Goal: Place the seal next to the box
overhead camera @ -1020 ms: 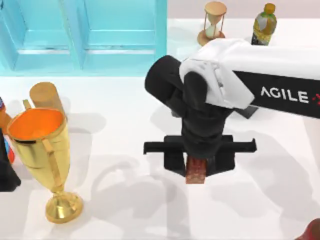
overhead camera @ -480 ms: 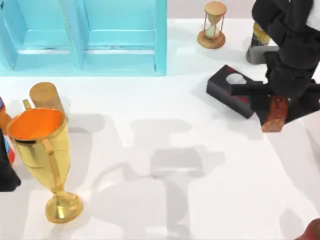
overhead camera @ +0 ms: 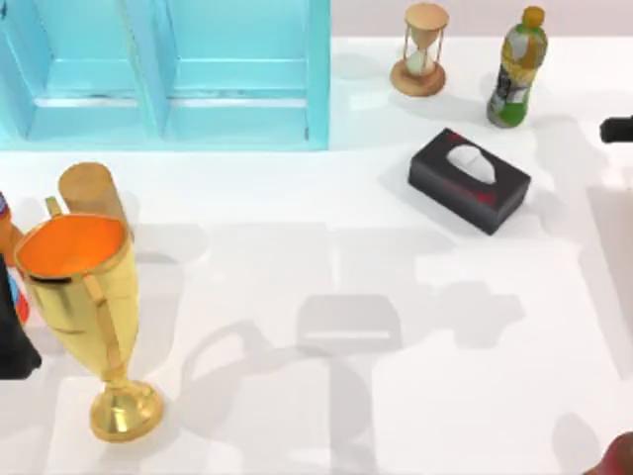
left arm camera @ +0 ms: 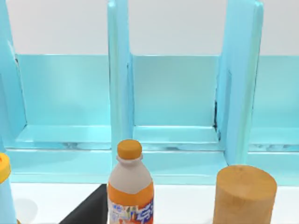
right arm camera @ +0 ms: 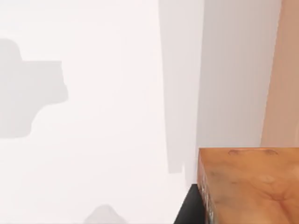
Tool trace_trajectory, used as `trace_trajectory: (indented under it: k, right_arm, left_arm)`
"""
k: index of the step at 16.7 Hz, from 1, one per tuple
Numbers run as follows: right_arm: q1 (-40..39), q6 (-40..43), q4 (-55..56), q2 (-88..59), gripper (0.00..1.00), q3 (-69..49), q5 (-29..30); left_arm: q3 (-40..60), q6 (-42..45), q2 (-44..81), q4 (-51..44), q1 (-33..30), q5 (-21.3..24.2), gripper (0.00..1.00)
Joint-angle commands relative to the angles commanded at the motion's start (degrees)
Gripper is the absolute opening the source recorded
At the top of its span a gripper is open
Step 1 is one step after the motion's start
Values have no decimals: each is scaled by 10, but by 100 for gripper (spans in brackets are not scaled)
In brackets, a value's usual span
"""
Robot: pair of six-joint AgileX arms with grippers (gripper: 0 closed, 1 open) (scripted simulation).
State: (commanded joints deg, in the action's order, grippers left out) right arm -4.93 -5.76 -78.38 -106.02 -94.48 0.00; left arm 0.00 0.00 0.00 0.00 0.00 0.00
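Filling the right wrist view's corner, seal [right arm camera: 250, 184] beside end effector; grip state unclear.

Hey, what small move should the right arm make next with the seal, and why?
Probably lower it beside the box. The seal looks held in the right gripper near the table's right edge, close to the box, whose near side has bare table. The left arm sits parked at the left edge.
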Motion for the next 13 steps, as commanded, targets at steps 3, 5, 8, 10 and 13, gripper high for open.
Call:
trace_trajectory:
  k: [3,5,8,10,13]
  right_arm:
    - [-2,-1,1,-3,0,2,1]
    - [1,4,10,-3,0,-3,-3]
    - [6,19,69,-3,0,-12,-27]
    - [0,18,124,-5,0,7,-40]
    - [-12,5,166,-8,0,71,-32]
  left_arm:
    - [0,0,0,0,0,0,100]
    - [0,0,0,0,0,0,100]
    - [0,0,0,0,0,0,100]
    - [0,0,0,0,0,0,100]
    - [0,0,0,0,0,0,100]
